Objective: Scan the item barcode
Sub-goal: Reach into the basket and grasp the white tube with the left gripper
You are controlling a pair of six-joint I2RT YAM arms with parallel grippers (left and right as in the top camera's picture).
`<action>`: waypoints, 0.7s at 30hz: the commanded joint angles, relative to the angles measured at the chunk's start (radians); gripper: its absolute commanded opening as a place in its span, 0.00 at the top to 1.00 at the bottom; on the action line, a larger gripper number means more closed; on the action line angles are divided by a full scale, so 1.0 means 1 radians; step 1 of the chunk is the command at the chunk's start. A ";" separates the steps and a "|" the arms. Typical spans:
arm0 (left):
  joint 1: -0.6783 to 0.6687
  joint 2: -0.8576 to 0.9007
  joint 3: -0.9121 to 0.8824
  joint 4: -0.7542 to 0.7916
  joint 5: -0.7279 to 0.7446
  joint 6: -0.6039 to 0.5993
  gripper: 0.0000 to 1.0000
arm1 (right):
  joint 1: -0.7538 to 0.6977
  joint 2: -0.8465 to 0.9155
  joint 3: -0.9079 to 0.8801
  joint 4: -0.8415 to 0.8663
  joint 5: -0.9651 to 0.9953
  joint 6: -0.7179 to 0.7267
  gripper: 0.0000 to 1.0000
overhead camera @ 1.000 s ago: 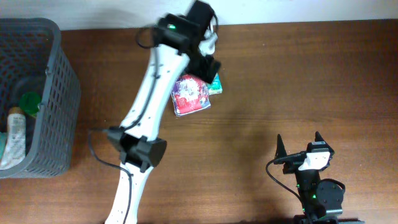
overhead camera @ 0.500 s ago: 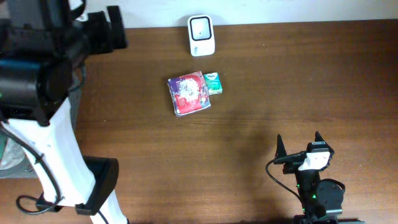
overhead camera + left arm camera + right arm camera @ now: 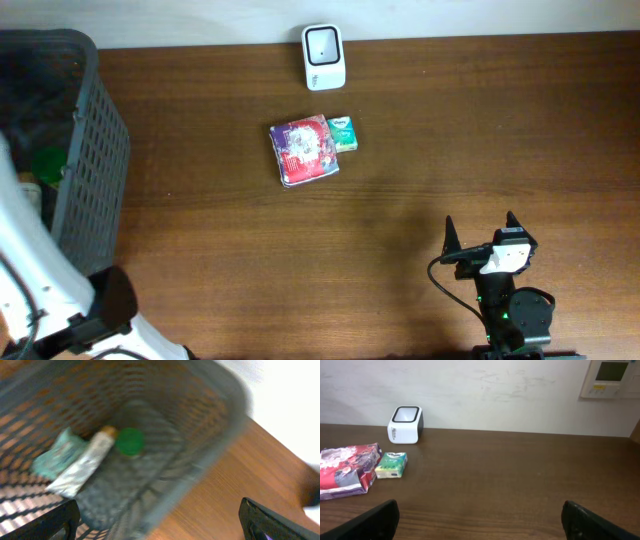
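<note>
A white barcode scanner (image 3: 324, 57) stands at the table's far edge, also in the right wrist view as the scanner (image 3: 406, 424). In front of it lie a red packet (image 3: 303, 152) and a small green box (image 3: 343, 133), side by side. My left gripper (image 3: 160, 525) hangs open and empty above the rim of a grey mesh basket (image 3: 215, 435). The blurred wrist view shows a green-capped bottle (image 3: 130, 441), a tube (image 3: 82, 467) and a teal packet (image 3: 57, 452) inside. My right gripper (image 3: 480, 235) rests open and empty near the front right.
The basket (image 3: 95, 150) takes up the table's left end. My left arm's white link (image 3: 30, 280) crosses the lower left corner of the overhead view. A wall panel (image 3: 610, 377) hangs at the upper right in the right wrist view.
My left arm has swung from above the scanner and packets far to the left, over the basket. The scanner is uncovered. The right arm has not moved.
</note>
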 commanded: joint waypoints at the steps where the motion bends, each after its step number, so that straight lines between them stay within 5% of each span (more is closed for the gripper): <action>1: 0.164 -0.031 -0.059 -0.002 -0.022 -0.111 0.01 | 0.009 -0.006 -0.008 -0.003 0.005 0.007 0.01; 21: 0.250 -0.017 -0.557 0.240 -0.180 -0.124 0.01 | 0.009 -0.006 -0.008 -0.003 0.005 0.007 0.01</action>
